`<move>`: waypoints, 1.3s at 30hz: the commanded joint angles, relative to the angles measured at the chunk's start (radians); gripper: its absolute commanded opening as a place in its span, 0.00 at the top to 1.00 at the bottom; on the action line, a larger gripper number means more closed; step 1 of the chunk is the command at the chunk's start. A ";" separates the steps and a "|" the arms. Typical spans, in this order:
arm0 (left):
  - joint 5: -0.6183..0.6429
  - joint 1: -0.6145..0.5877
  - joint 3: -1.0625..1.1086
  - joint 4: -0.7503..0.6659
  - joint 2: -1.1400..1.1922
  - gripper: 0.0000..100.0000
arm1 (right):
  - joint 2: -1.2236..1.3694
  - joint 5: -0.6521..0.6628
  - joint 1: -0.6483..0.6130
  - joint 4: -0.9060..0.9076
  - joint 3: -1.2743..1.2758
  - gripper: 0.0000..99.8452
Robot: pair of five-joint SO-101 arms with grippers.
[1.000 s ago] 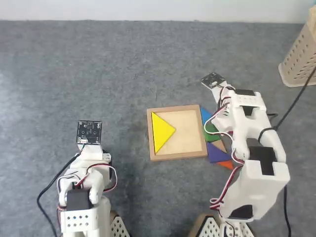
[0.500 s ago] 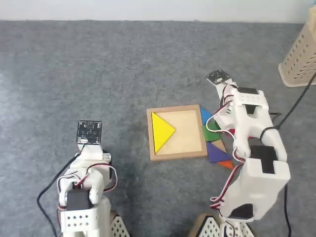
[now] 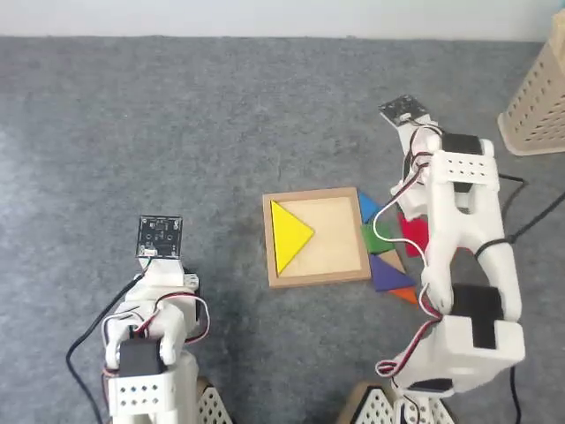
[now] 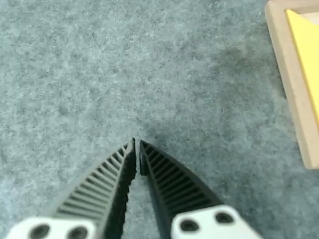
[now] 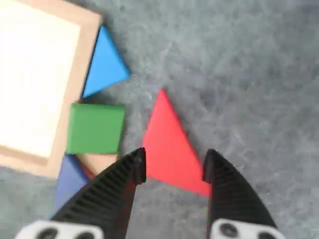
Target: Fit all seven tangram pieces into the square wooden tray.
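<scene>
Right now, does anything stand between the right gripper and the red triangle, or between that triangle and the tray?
Nothing visible lies between the open right gripper and the red triangle. Toward the tray, the green square and blue triangle lie along its rim.

On the left: left arm (image 3: 146, 344) folded back close to its base, wrist tilted down, left gripper (image 4: 135, 144) pinched together, ribbed fingers (image 4: 107, 174) meeting at the tips. On the right: right arm (image 3: 463, 221) stretched far forward, wrist angled down, right gripper (image 5: 174, 158) spread apart, black fingers (image 5: 117, 184) parted by a wide gap.
</scene>
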 commanded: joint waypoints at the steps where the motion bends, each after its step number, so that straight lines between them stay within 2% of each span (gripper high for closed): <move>1: 0.008 0.003 -0.012 0.002 -0.015 0.99 | -0.067 0.180 -0.001 0.127 -0.005 0.70; 4: 0.008 0.003 -0.012 0.002 -0.015 0.99 | -0.087 0.284 0.016 0.131 0.103 0.65; 8: 0.008 0.003 -0.012 0.002 -0.015 0.99 | -0.114 0.341 0.099 0.045 0.218 0.73; 13: 0.008 0.003 -0.012 0.002 -0.015 0.99 | -0.117 0.342 0.214 -0.021 0.250 0.82; 19: 0.008 0.003 -0.012 0.002 -0.015 0.99 | -0.117 0.331 0.153 -0.097 0.376 0.82; 21: 0.008 0.003 -0.012 0.002 -0.015 0.99 | -0.117 0.270 0.111 -0.165 0.428 0.82; 24: 0.008 0.003 -0.012 0.002 -0.015 0.99 | -0.117 0.104 0.070 -0.254 0.448 0.83; 30: 0.008 0.003 -0.012 0.002 -0.015 0.99 | -0.117 -0.153 0.018 -0.305 0.407 0.83; 39: 0.008 0.003 -0.012 0.002 -0.015 0.99 | 0.010 -0.279 0.010 -0.298 0.247 0.83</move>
